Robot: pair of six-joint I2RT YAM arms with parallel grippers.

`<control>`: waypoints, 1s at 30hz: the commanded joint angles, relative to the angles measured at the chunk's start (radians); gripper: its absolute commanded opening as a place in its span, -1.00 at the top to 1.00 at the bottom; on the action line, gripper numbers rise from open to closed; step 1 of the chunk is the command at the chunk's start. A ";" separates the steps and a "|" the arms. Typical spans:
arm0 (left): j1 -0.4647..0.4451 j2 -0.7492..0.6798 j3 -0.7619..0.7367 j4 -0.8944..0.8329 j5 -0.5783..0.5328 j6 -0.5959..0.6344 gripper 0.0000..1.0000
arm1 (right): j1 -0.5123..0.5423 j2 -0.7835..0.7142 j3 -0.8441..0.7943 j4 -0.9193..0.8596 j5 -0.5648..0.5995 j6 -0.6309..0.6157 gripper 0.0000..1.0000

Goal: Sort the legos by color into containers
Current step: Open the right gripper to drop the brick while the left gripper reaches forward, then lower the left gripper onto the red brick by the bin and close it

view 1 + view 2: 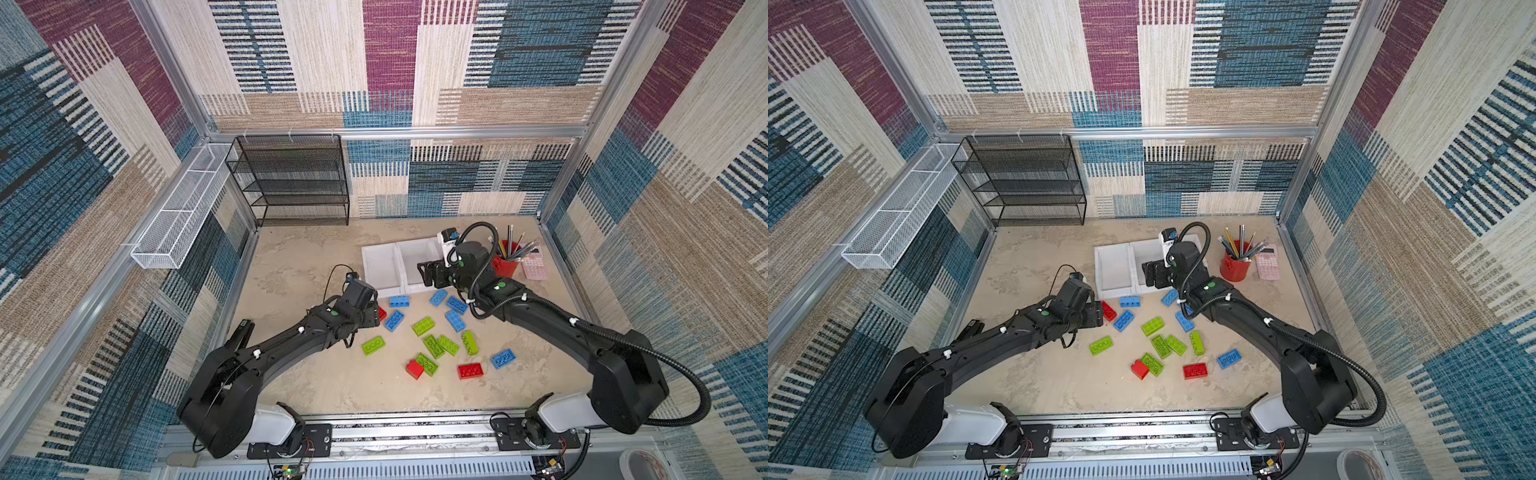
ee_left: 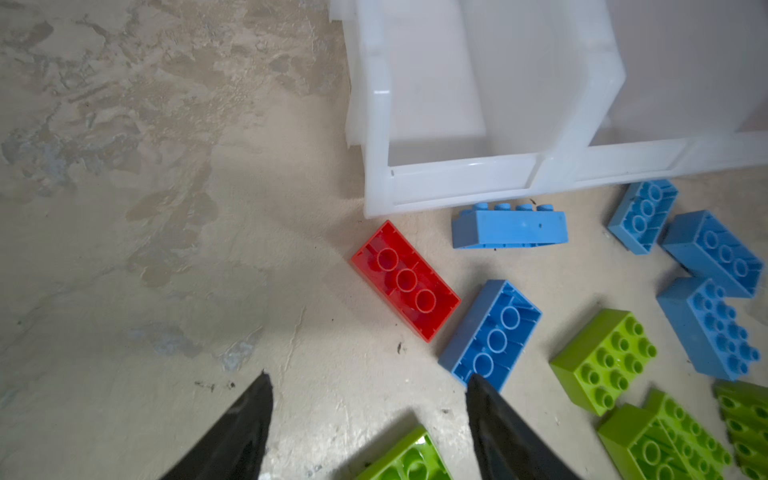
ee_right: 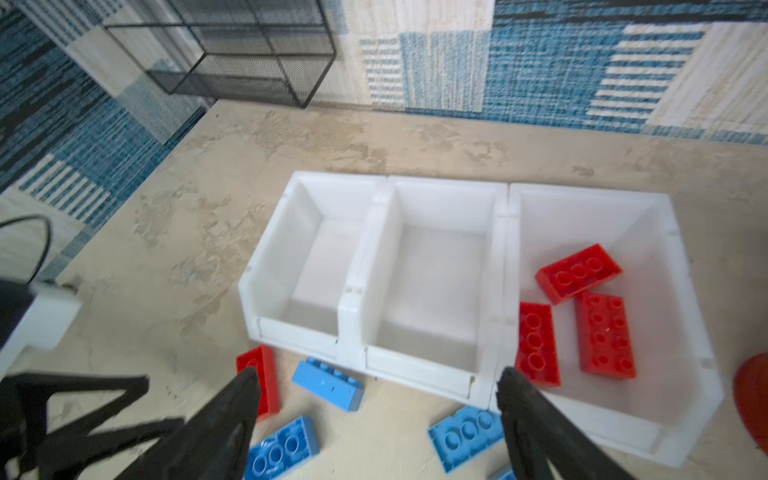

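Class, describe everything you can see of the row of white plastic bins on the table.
The three white plastic open-top bins are joined side by side, upright on the beige table, each with a lowered front lip. The end bin beside the red pencil cup holds three red studded bricks; the other two look empty.

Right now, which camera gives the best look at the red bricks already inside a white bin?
The right wrist view: it looks into the end bin, where three red bricks lie in plain sight. In both top views the right arm covers that bin, hiding them. The left wrist view catches only the other bins.
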 commanded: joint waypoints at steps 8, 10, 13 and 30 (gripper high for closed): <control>0.000 0.214 0.140 -0.069 0.037 -0.107 -0.56 | 0.012 -0.254 -0.387 0.305 0.104 0.066 -0.80; 0.000 0.246 0.170 -0.078 0.030 -0.126 -0.57 | 0.016 -0.302 -0.462 0.345 0.110 0.088 -0.79; 0.001 0.280 0.198 -0.076 0.021 -0.147 -0.58 | 0.019 -0.368 -0.552 0.408 0.121 0.100 -0.78; 0.002 0.483 0.373 -0.172 -0.011 -0.207 -0.51 | 0.023 -0.426 -0.680 0.576 0.063 0.156 -0.78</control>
